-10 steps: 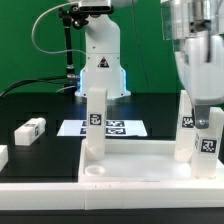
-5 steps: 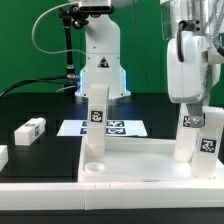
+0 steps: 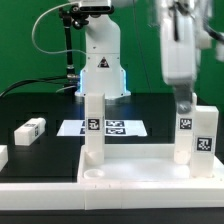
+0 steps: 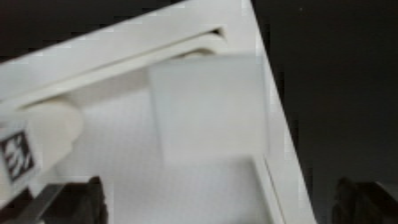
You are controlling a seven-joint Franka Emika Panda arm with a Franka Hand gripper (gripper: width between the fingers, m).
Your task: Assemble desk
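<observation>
Nearest the camera, along the lower edge of the exterior view, lies the wide flat white plastic tabletop panel (image 3: 130,160) with its raised rim; one short square white leg (image 3: 93,127) stands upright in it left of centre, and two more tagged legs (image 3: 197,135) stand close together at lower right; a loose leg (image 3: 29,129) lies on the black table (image 3: 45,105) at left; behind sits the marker board (image 3: 110,127). The likely risk is a leg not fully seated; a brush from the arm would tip it or skew it in its socket. The gripper (image 3: 183,100) hangs at upper right, just above the right-hand legs; it is open, and it appears to hold nothing.
</observation>
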